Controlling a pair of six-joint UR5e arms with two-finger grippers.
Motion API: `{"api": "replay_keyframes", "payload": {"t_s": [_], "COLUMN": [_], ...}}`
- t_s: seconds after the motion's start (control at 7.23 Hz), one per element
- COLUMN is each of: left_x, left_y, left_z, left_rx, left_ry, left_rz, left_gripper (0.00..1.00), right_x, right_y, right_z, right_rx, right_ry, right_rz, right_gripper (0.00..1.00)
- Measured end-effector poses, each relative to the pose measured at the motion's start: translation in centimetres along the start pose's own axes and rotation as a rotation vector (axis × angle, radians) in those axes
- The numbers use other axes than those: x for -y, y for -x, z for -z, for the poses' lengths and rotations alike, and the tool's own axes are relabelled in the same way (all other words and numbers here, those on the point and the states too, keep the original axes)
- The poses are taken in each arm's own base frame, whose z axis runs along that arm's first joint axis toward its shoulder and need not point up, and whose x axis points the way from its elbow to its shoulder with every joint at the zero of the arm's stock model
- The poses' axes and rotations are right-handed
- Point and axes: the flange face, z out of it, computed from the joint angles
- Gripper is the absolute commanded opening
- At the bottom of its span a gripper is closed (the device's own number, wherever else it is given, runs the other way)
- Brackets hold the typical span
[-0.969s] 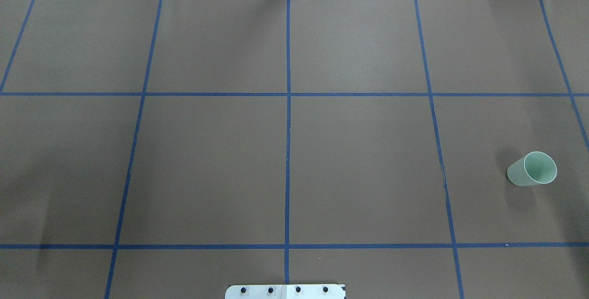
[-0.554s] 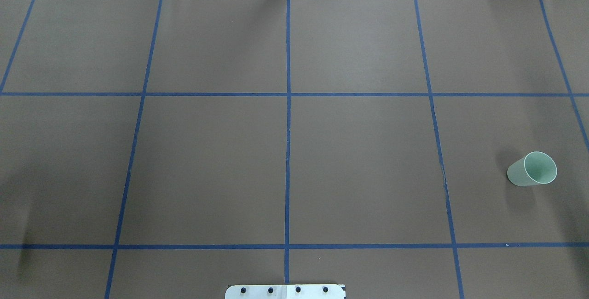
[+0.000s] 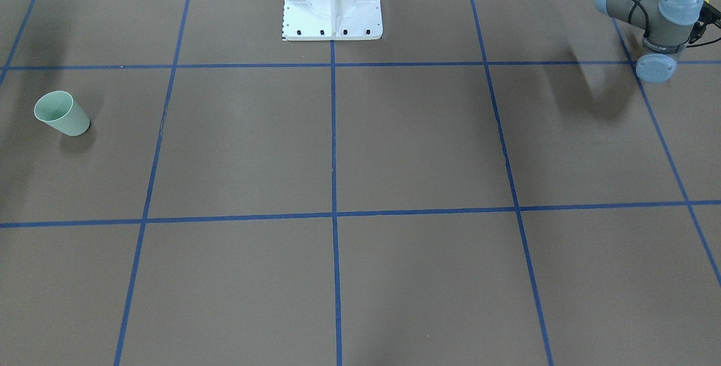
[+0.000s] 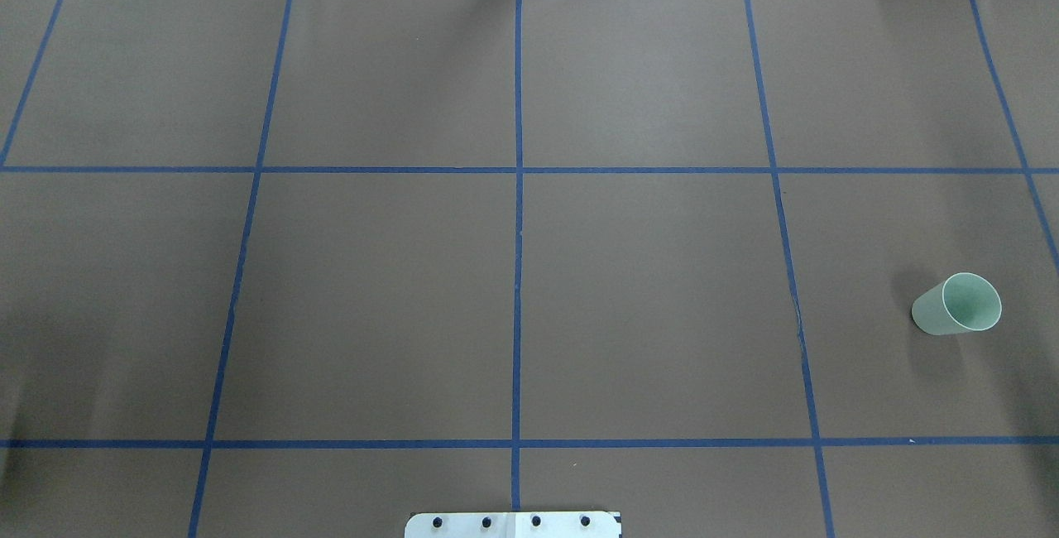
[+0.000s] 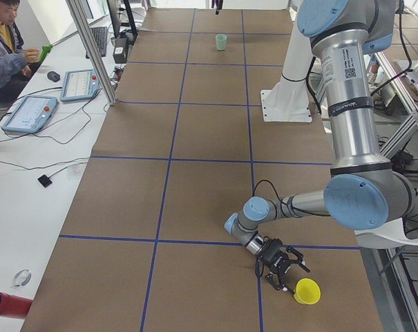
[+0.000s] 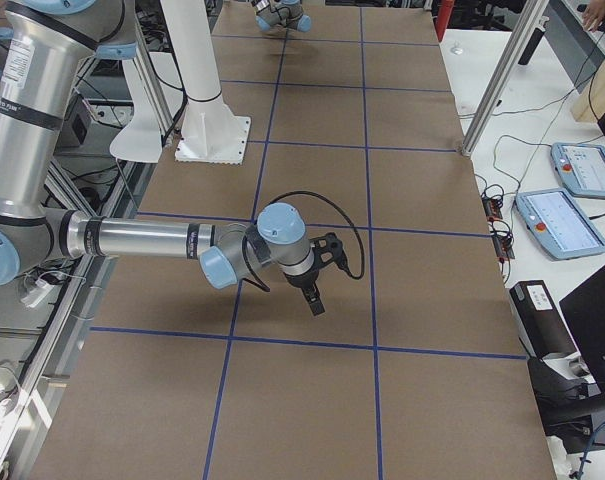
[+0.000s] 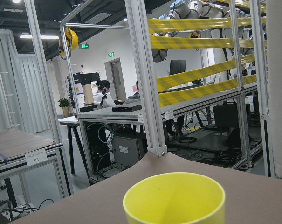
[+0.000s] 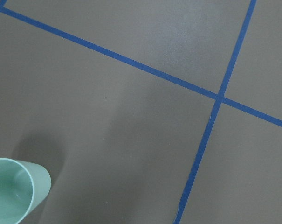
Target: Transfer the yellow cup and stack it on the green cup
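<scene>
The yellow cup [image 5: 307, 291] stands upright near the table's left end; its rim fills the bottom of the left wrist view [image 7: 174, 198]. My left gripper [image 5: 283, 282] is low, right beside the cup, and shows only in the exterior left view, and it is open. The green cup [image 4: 955, 305] stands upright at the table's right side, also in the front view [image 3: 61, 113] and the right wrist view [image 8: 12, 191]. My right gripper [image 6: 317, 300] hangs above the table, and it is open.
The robot's white base [image 3: 332, 0] stands at the middle of the near edge. Blue tape lines [image 4: 517, 273] divide the brown table cover. An operator [image 5: 1, 41], tablets [image 5: 29, 114] and a frame post [image 5: 91, 48] are beside the table.
The arm shadow at the table's left side has slid off towards the left edge. The green cup has not moved.
</scene>
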Motion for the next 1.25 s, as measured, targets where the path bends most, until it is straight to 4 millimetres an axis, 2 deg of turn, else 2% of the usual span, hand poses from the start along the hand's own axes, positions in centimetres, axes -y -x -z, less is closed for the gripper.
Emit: {"api": "replay_keyframes", "payload": {"t_s": [0.83, 0.97, 1.11, 1.25], "left_x": [-0.4, -0.5, -0.5, -0.6], "left_y": [-2.5, -2.6, -2.7, -2.8], "left_z": [-4.8, -5.1, -5.4, -5.4], "left_rx": [0.063, 0.071, 0.071, 0.069], "left_ry": [-0.007, -0.005, -0.001, 0.000], "left_rz": [0.072, 0.083, 0.093, 0.099], "left_gripper": [1.00, 0.84, 0.42, 0.17], "right_x": [0.3, 0.3, 0.3, 0.3], "right_y": [0.2, 0.2, 0.2, 0.2], "right_z": [0.0, 0.0, 0.0, 0.0], "right_rx": [0.002, 0.002, 0.002, 0.002], "right_ry": [-0.004, -0.004, -0.004, -0.003], "right_rz": [0.008, 0.008, 0.008, 0.008], "right_gripper": [1.00, 1.00, 1.00, 1.00]}}
